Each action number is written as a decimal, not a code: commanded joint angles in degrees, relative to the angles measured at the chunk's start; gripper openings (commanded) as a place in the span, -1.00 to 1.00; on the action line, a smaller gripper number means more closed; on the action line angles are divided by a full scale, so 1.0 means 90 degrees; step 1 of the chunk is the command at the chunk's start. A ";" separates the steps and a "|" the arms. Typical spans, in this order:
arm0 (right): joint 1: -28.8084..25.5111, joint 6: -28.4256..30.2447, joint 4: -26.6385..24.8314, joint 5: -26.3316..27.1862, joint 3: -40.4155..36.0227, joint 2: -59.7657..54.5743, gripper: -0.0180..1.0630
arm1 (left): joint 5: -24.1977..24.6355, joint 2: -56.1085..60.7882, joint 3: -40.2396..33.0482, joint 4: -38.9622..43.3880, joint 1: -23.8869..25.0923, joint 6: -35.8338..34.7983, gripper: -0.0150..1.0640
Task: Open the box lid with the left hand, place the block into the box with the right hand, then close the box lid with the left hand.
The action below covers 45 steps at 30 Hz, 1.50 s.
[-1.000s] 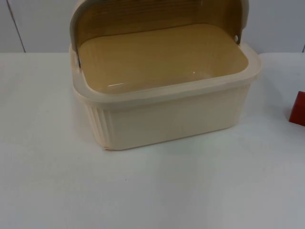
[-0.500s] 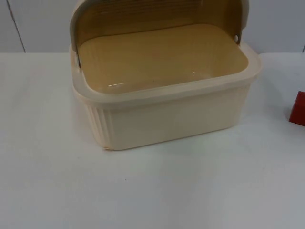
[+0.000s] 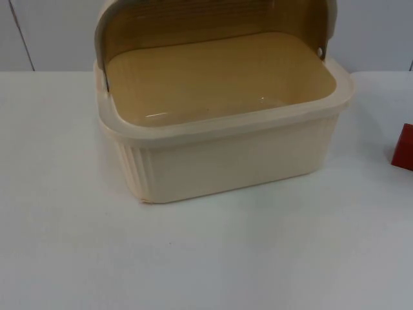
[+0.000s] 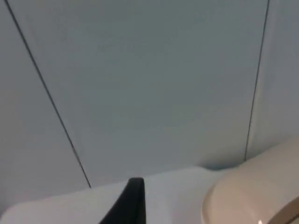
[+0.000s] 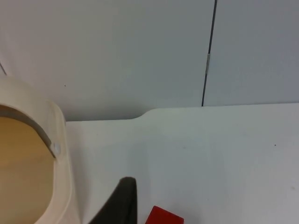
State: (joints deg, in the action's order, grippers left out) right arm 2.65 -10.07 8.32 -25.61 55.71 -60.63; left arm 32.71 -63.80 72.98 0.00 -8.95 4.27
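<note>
From the top view we see a cream box [image 3: 226, 139] standing on the white table [image 3: 213, 258], about in the middle, its ribbed front wall facing us. Its lid [image 3: 110, 26] is swung up and back on side pivots, so the tan inside lies open to us, and nothing lies in it. The red block [image 3: 404, 148] rests on the table well to the right of the box, cut off by the picture's right edge. Behind the table stands the grey wall [image 3: 45, 32].

In the left wrist view we look along the left gripper [image 4: 133, 205], of which one black fingertip [image 4: 131, 200] stands before the table's far strip and the wall's panels with their dark seams. A rounded cream part of the box, which may be the raised lid, lies just beside it. We cannot tell how wide this gripper stands, and it touches nothing that we can see.

In the right wrist view we look along the right gripper [image 5: 122, 205]; one dark fingertip [image 5: 119, 200] shows above the table. The red block's corner lies just beside that fingertip, apart from it. The box's cream rim and a slice of its tan inside lie on the fingertip's other side, with a small pivot stud on the rim. Here too we cannot tell the gripper's opening; it holds nothing visible.
</note>
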 commanded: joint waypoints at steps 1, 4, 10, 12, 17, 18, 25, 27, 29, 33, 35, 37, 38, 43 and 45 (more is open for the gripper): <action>0.0000 0.0001 0.0014 0.0136 0.0043 -0.0013 0.96 | -0.0084 0.0407 0.0038 0.0000 -0.0039 0.0018 0.97; 0.0000 0.0069 0.0036 0.0299 0.0043 -0.0013 0.96 | -0.0341 0.0885 0.0038 0.0479 -0.0039 -0.0265 0.97; 0.0000 0.0044 0.0036 0.0614 0.0043 -0.0013 0.96 | -0.0246 0.0996 0.0038 0.2056 -0.0039 -0.1741 0.97; 0.0000 0.0044 0.0036 0.0588 0.0043 -0.0013 0.96 | -0.0145 0.0942 0.0038 0.2374 -0.0039 -0.1871 0.97; 0.0000 0.0044 0.0036 0.0576 0.0043 -0.0193 0.96 | -0.0063 0.0783 0.0038 0.2576 -0.0039 -0.2051 0.97; 0.0000 0.0044 0.0036 0.0604 0.0043 -0.0293 0.96 | -0.0050 0.0781 0.0038 0.2576 -0.0039 -0.2051 0.97; 0.0000 0.0281 0.0036 0.0713 0.0338 -0.1406 0.96 | 0.0076 0.0781 0.0038 0.2621 -0.0039 -0.2051 0.97; 0.0000 0.0577 -0.0010 0.0390 0.0725 -0.1847 0.96 | 0.0193 0.0781 0.0038 0.2621 -0.0039 -0.2007 0.97; 0.0000 0.0574 -0.0010 0.0152 0.0978 -0.2086 0.96 | 0.0252 0.0781 0.0038 0.2621 -0.0039 -0.2007 0.97; 0.0000 0.0574 -0.0409 -0.0558 0.1885 -0.2945 0.96 | 0.0286 0.0794 0.0038 0.2621 -0.0039 -0.2007 0.97; 0.0000 0.0607 -0.0436 -0.0504 0.1998 -0.3103 0.96 | 0.0286 0.0794 0.0038 0.2621 -0.0039 -0.2007 0.97; 0.0000 0.0941 -0.0436 -0.0259 0.2077 -0.3488 0.96 | 0.0286 0.0794 0.0038 0.2621 -0.0039 -0.2007 0.97; 0.0000 0.1183 -0.0436 -0.0134 0.2077 -0.3674 0.96 | 0.0286 0.0794 0.0038 0.2621 -0.0039 -0.2007 0.97; 0.0000 0.2055 -0.0514 -0.0069 0.2077 -0.4442 0.96 | 0.0286 0.0794 0.0038 0.2648 -0.0039 -0.2007 0.97; 0.0000 0.2055 -0.0650 -0.0031 0.2077 -0.4607 0.96 | 0.0286 0.0794 0.0038 0.2666 -0.0039 -0.2007 0.97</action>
State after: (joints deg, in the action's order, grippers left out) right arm 2.65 7.20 3.14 -26.96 73.99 -101.17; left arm 35.31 -56.91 73.21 23.52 -8.95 -13.75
